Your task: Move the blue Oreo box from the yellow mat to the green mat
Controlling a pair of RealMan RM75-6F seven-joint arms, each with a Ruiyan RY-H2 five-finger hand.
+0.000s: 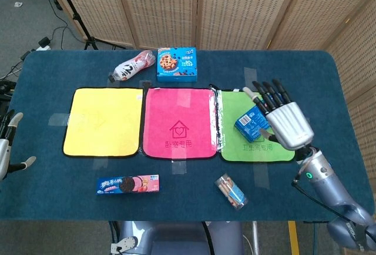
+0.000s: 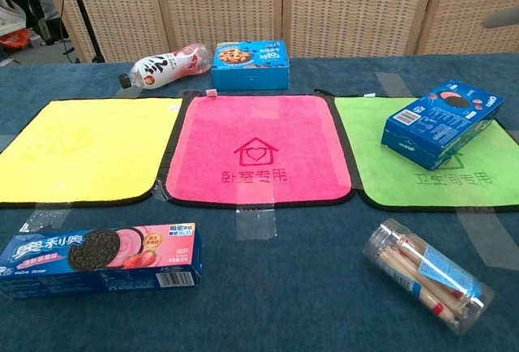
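The blue Oreo box (image 2: 442, 123) lies on the green mat (image 2: 422, 182), angled, with nothing touching it in the chest view. In the head view my right hand (image 1: 283, 118) hovers above the green mat (image 1: 235, 149) with its fingers spread and holding nothing. It hides the right part of the blue Oreo box (image 1: 249, 124). The yellow mat (image 1: 103, 120) at the left is bare. My left hand (image 1: 7, 143) shows partly at the table's left edge, fingers apart and holding nothing.
A pink mat (image 2: 258, 149) lies between the yellow and green mats. A blue cookie box (image 2: 250, 64) and a lying bottle (image 2: 166, 64) are at the back. A strawberry Oreo box (image 2: 101, 259) and a clear tube of biscuit sticks (image 2: 426, 275) lie near the front edge.
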